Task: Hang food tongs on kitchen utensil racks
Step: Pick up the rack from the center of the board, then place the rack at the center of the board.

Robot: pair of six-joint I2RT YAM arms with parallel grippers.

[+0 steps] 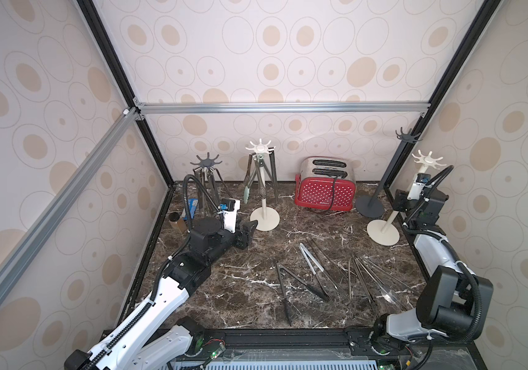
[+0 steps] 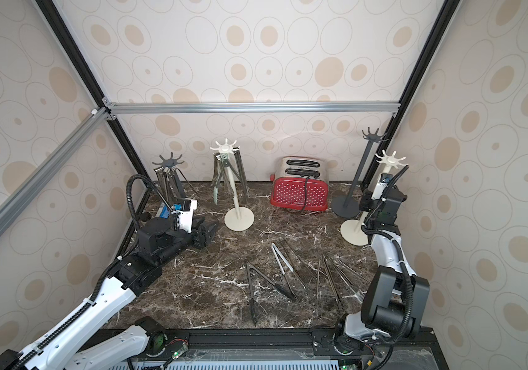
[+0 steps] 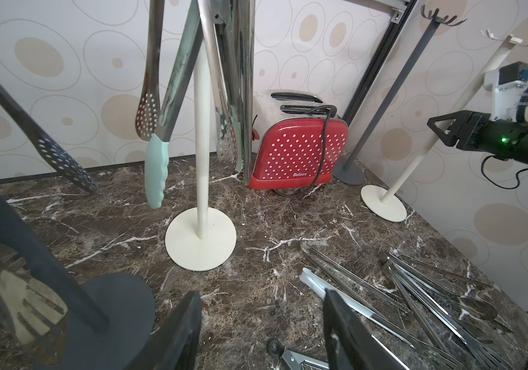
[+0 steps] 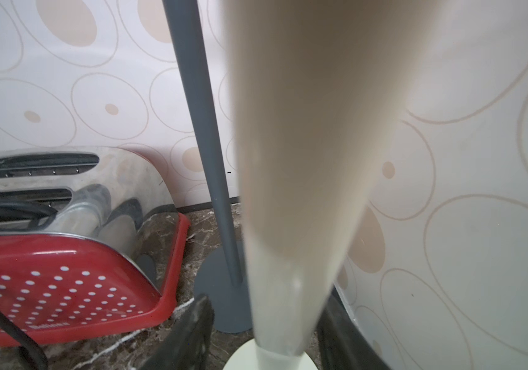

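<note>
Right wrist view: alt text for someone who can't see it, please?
A blurred cream rack pole fills the centre, between the right gripper's black fingers. Behind: a grey rack pole and a red dotted toaster on a marble table.

**Racks and gripper only partly seen**
In the right wrist view the cream-white rack pole [image 4: 301, 160] is blurred, its crown is cut off, and the right gripper [image 4: 264, 307] is clipped by the frame edge; contact cannot be judged. At centre left of both top views, the dark grey rack [image 1: 206, 164] base is hidden by the left arm [image 1: 211, 240].
</note>
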